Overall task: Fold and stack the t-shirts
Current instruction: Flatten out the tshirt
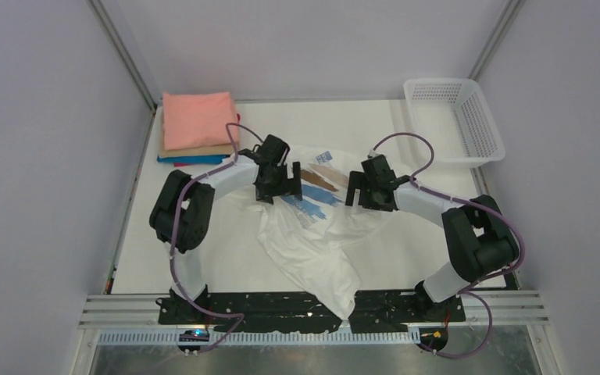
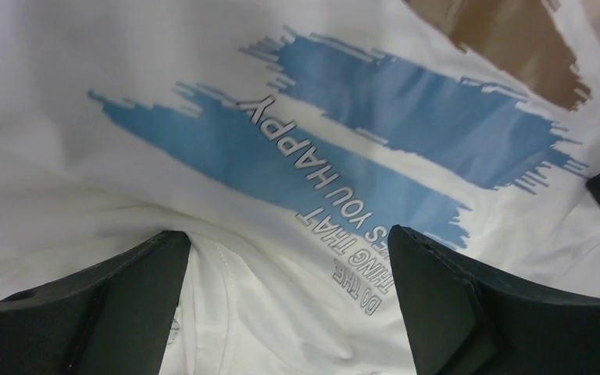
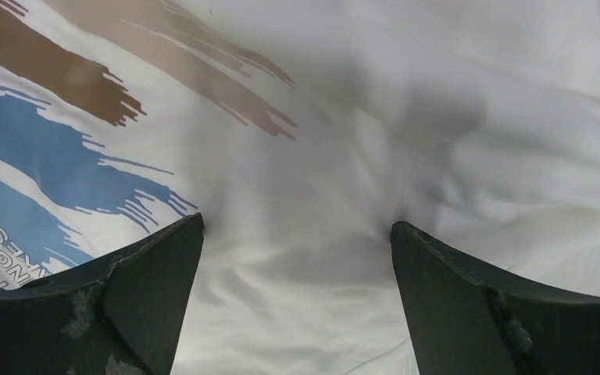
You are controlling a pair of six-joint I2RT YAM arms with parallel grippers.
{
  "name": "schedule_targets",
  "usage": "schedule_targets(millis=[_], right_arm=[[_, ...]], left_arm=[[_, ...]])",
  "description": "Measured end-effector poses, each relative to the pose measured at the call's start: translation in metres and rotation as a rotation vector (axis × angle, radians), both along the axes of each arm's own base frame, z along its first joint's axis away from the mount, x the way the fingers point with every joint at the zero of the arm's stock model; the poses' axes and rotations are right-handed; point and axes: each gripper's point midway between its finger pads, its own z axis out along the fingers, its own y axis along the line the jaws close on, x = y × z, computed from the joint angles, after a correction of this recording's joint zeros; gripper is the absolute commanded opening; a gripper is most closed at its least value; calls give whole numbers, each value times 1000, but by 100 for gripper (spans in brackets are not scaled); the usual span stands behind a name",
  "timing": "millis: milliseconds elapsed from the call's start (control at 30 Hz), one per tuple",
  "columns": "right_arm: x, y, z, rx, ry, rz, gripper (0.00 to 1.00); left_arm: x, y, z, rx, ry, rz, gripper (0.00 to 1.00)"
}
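White mesh basket [image 1: 480,129] sits on table's [image 1: 406,250] far-right corner.

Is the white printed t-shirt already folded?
Not folded: the white printed t-shirt lies loosely spread and wrinkled, with its print facing up.

Count, t-shirts: one unfolded white printed t-shirt [image 1: 312,250]. Four folded t-shirts in a single stack: salmon-pink [image 1: 197,119], tan [image 1: 199,150], blue [image 1: 195,159], magenta [image 1: 178,164]. Mesh basket [image 1: 480,144]: one. End effectors: two, left end effector [image 1: 279,195] and right end effector [image 1: 371,205].
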Motion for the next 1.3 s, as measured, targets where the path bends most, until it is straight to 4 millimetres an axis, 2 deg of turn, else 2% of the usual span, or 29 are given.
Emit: schedule_targets(millis=[100, 200, 333, 433, 533, 633, 733, 900, 1000, 1100, 1200, 1300], right_arm=[[-9, 5, 1, 30, -1, 9, 96], [-16, 25, 3, 69, 1, 60, 96], [-37, 79, 6, 161, 14, 207, 97], [-56, 130, 11, 267, 31, 339, 98], [-73, 160, 16, 360, 51, 420, 97], [-80, 167, 18, 390, 68, 444, 97], [-78, 165, 19, 387, 63, 437, 96], [-64, 145, 35, 333, -1, 374, 95], [-52, 119, 60, 272, -93, 298, 95], [-47, 88, 88, 228, -199, 202, 95], [-50, 53, 109, 197, -276, 112, 95], [-60, 21, 110, 151, -298, 37, 95]], left_arm=[[17, -15, 1, -18, 18, -16, 100], [36, -30, 4, -27, 30, -37, 100], [73, -51, 11, -29, 12, -66, 100], [111, -70, 22, -39, -25, -80, 100], [145, -79, 34, -67, -76, -78, 100], [164, -74, 41, -111, -93, -63, 100], [175, -56, 43, -138, -87, -30, 100], [187, -30, 51, -144, -101, -12, 100], [173, -26, 70, -125, -128, -41, 100], [132, -20, 99, -97, -153, -75, 100], [65, -9, 136, -97, -223, -102, 100], [-8, 5, 158, -117, -331, -120, 100]])
